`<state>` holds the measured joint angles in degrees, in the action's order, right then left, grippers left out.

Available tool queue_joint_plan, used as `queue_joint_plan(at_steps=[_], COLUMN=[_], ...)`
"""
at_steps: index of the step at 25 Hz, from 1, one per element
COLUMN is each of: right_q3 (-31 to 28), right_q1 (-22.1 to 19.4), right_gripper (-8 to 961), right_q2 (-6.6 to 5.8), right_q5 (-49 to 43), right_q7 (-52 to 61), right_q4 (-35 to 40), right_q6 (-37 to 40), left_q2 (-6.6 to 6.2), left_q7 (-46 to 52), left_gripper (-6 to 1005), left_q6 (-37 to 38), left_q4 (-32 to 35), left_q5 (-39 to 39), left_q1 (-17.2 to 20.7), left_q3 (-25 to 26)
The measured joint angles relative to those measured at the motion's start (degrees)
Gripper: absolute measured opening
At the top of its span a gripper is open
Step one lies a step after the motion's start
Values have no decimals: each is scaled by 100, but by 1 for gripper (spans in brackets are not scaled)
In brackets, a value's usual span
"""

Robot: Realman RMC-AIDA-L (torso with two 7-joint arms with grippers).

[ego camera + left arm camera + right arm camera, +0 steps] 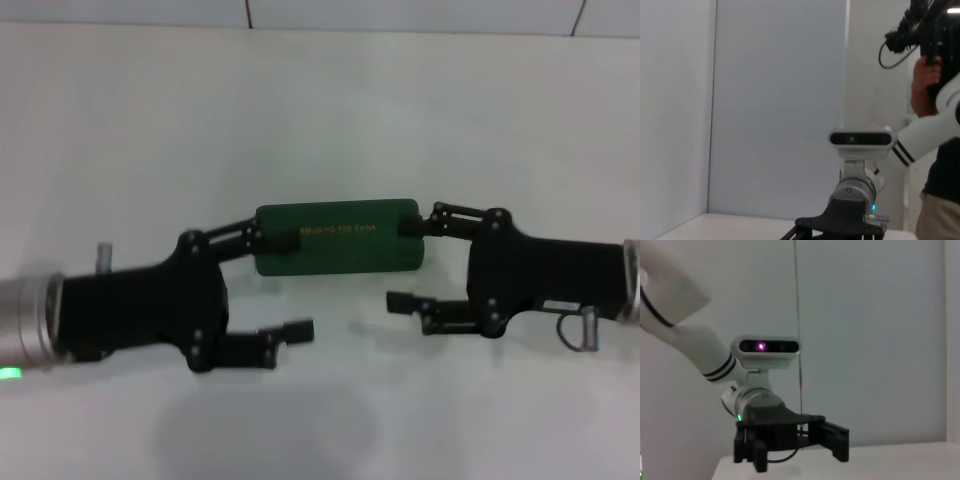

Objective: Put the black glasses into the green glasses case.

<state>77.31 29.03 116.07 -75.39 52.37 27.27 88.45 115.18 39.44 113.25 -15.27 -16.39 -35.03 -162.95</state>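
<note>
The green glasses case (pixel 338 238) lies shut on the white table, gold lettering on its lid. The black glasses are not in view. My left gripper (pixel 278 283) is open at the case's left end, its far fingertip (pixel 256 234) well above that end and its near fingertip (pixel 299 330) in front of the case. My right gripper (pixel 404 264) is open at the case's right end, its far fingertip (pixel 414 227) well above that end. The right wrist view shows the left gripper (pixel 795 447) open; the left wrist view shows part of the right gripper (pixel 837 225).
The white table (pixel 320 110) stretches behind the case up to a white wall. In the left wrist view a person (pixel 940 165) stands beside the robot, holding a black device.
</note>
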Motion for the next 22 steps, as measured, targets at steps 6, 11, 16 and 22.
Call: queue_joint_plan(at_steps=[6, 11, 16, 22], right_q3=[144, 149, 142, 135], right_q1=[-33, -27, -53, -75], right_gripper=[769, 873, 890, 890], right_q2=[0, -3, -17, -5], right_q5=[147, 147, 148, 148], right_q7=[-231, -247, -252, -295], right_q4=[-45, -47, -47, -47], right_q6=[-31, -38, -51, -147], left_q2=[128, 128, 132, 128], left_q7=[-259, -286, -319, -361], left_gripper=[866, 887, 885, 884], left_q6=[62, 72, 75, 79], left_q4=[-35, -50, -40, -19], left_q5=[-72, -111, -119, -119], left_q1=[321, 417, 430, 423], left_q3=[10, 20, 25, 30])
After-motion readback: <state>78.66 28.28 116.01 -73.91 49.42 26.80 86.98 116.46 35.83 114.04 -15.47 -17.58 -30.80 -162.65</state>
